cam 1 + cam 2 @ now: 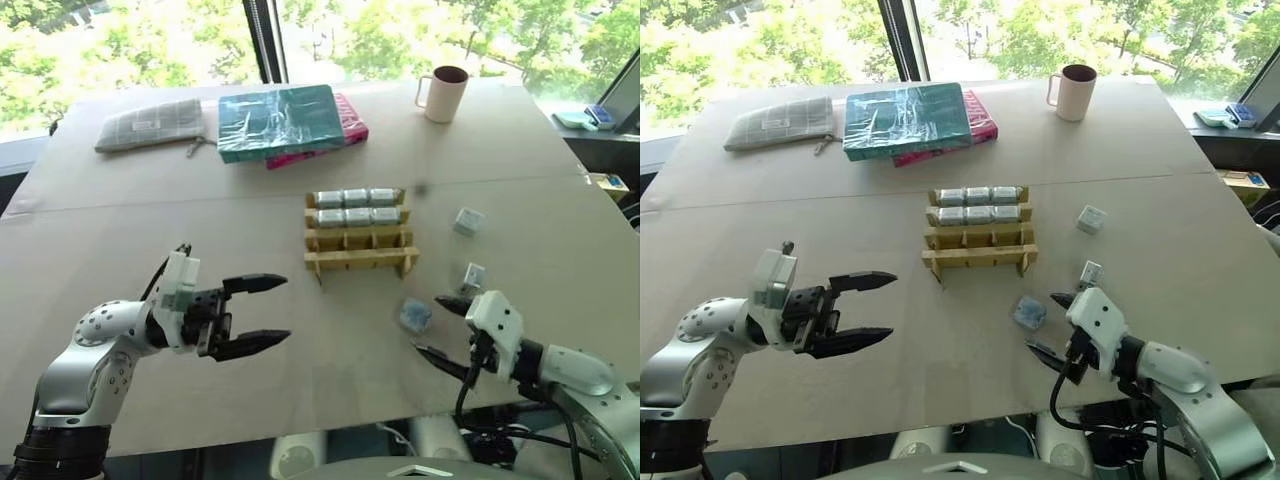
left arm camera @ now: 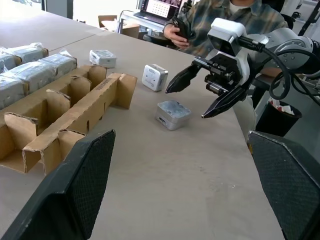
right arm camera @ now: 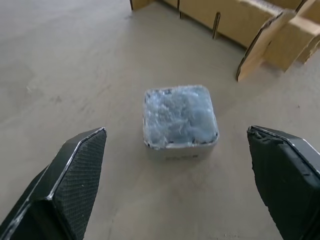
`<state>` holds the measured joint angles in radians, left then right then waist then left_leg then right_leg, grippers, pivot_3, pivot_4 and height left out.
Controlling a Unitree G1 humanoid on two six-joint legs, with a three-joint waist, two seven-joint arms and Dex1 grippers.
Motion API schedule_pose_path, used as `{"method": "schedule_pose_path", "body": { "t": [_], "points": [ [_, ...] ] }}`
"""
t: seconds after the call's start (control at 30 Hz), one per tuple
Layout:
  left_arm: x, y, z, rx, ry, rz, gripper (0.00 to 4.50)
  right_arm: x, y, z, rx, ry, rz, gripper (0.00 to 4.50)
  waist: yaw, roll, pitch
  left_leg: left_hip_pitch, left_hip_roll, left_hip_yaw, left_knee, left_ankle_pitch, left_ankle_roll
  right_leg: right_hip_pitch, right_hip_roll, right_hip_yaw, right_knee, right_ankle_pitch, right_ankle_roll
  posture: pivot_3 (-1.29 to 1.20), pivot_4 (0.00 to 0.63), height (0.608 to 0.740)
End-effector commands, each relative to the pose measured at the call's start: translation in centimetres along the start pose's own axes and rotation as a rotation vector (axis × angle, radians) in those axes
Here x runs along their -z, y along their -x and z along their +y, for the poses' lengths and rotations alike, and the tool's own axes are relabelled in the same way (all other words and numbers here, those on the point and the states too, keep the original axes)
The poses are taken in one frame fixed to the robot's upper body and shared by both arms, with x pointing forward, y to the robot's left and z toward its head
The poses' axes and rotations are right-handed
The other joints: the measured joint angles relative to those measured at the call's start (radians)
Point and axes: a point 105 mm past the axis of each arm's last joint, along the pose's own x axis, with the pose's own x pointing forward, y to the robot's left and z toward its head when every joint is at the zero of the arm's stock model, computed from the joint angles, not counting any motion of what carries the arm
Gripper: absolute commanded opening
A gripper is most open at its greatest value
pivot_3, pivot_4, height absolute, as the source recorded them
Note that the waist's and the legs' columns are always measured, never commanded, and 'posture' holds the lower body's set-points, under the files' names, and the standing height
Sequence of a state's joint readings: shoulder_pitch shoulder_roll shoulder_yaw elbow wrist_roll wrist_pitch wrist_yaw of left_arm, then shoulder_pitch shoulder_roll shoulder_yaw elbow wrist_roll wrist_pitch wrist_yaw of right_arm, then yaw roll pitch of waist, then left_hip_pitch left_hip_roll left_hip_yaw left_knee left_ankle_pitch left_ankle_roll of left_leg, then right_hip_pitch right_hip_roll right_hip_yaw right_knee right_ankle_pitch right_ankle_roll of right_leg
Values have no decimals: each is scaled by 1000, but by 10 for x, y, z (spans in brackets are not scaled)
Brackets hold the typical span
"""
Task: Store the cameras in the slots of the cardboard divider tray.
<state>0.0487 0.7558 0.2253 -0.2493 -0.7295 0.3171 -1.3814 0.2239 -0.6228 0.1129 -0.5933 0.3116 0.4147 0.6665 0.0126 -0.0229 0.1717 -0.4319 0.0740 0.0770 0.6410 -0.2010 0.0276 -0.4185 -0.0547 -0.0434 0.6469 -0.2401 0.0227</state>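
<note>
1. A beige mug (image 1: 445,93) with a dark rim stands upright at the far side of the desk (image 1: 200,230), handle turned left.
2. A flat teal box (image 1: 279,120) in clear wrap lies on top of a pink box (image 1: 352,125).
3. A grey checked pouch (image 1: 150,124) lies left of the teal box.
4. A person in a plaid shirt (image 2: 215,15) sits beyond the desk, beside a laptop (image 2: 159,7).
</note>
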Motion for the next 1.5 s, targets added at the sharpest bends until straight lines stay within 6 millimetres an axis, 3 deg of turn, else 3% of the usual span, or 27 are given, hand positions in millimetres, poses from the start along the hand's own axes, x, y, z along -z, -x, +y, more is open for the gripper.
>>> {"method": "schedule_pose_path", "body": {
  "t": [0.03, 0.2, 0.3, 0.43, 0.6, 0.73, 0.87, 1.03, 1.3, 1.4, 1.5],
  "points": [
    [-8, -4, -6, 34, -50, 7, 4409, -3, -6, -2, 1, 33, -27, 4460, 0, 1, 0, 0, 0, 0, 0, 0, 0, 0, 0, 0, 1, 0, 0, 0, 150, 740],
    [-4, -3, -6, 31, -55, 20, 4409, -7, -16, -9, 3, 10, -56, 4460, 0, 0, 0, 1, 0, 0, 1, 0, 0, 0, 0, 1, 3, 0, 0, 0, 150, 740],
    [-4, -7, -6, 11, -61, 28, 4500, -12, -17, -11, -3, 10, -73, 3677, 1, 0, 0, 0, 0, 0, 2, 0, 0, 0, 0, 1, 3, 0, 0, 0, 150, 740],
    [-13, -19, -4, -13, -32, 1, 4500, -18, -13, -8, -20, 49, -78, 1848, 2, 0, 0, 0, 0, 0, 3, 0, 0, 0, 0, 1, 4, 0, 0, 0, 150, 740],
    [-27, -43, -6, -31, 165, 17, 4500, -43, -1, 3, -44, 204, -113, 1834, 1, 0, 0, 0, 0, 0, 6, 0, 0, 0, -1, 1, 9, 0, 0, 0, 150, 740],
    [-29, -57, -13, 71, 459, 136, 4500, -74, 3, 9, -59, 359, -160, 1834, 0, 1, 1, 2, 0, -2, 9, 0, 0, 0, 1, 1, 13, 0, 0, 0, 150, 740],
    [-33, -72, 4, 70, 559, 158, 4500, -94, -1, 9, -66, 515, -193, 1834, 1, 0, 1, 3, -1, -3, 11, 0, 0, 0, 1, 1, 14, 0, 0, 0, 150, 740],
    [-37, -89, 18, 80, 662, 115, 4500, -107, -5, 8, -85, 620, -245, 1834, 1, -1, 1, 0, -2, -3, 10, 0, 0, 1, 2, 2, 13, 0, 0, 0, 150, 740],
    [-34, -108, 20, 94, 691, 91, 4500, -114, -9, 9, -99, 689, -290, 1834, 1, -1, 2, 1, -2, -3, 11, 0, 0, 1, 2, 2, 14, 1, 3, 0, 150, 740],
    [-33, -113, 18, 109, 693, 93, 3756, -118, -12, 9, -99, 698, -302, 1833, 1, -2, 1, 1, -2, -3, 12, 0, 0, 2, 2, 2, 14, 0, 0, 0, 150, 740],
    [-32, -117, 20, 113, 722, 76, 2355, -120, -13, 8, -100, 702, -310, 1833, 1, -2, 1, 1, -2, -3, 12, 0, 0, 2, 2, 2, 14, 0, 0, 0, 150, 740]
  ]
}}
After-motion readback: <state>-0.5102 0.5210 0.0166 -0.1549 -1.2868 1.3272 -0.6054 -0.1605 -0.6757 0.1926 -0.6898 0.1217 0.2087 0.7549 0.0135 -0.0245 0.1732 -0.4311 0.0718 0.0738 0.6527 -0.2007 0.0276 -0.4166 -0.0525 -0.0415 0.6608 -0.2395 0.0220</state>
